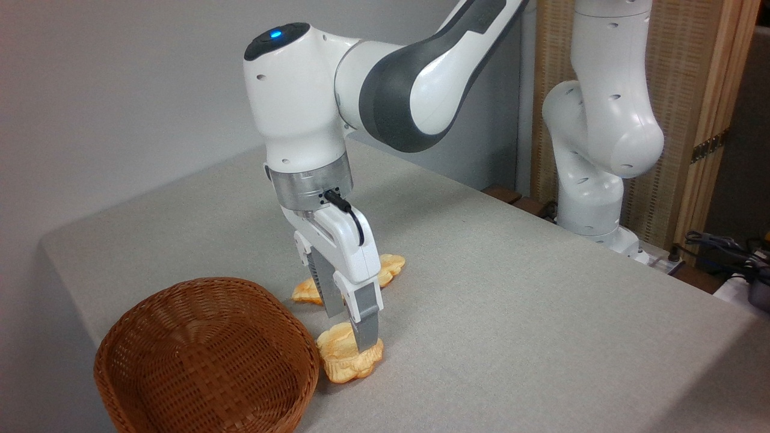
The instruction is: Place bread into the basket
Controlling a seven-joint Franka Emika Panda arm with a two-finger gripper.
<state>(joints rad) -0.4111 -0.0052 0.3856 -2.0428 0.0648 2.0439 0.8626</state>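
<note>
The bread (344,362), a small golden-orange bun with a lumpy top, lies on the grey table just right of the basket (204,355), an oval reddish-brown wicker one with nothing in it. My gripper (352,332) points straight down onto the bun. The near fingertip (368,337) hovers just above the bun, and the far finger stands behind it. The fingers are wide apart and do not squeeze the bun.
A longer braided bread (385,269) lies behind the gripper, partly hidden by it. The arm's white base (592,198) stands at the table's far right edge, with cables (722,249) beyond. The table's left edge runs close behind the basket.
</note>
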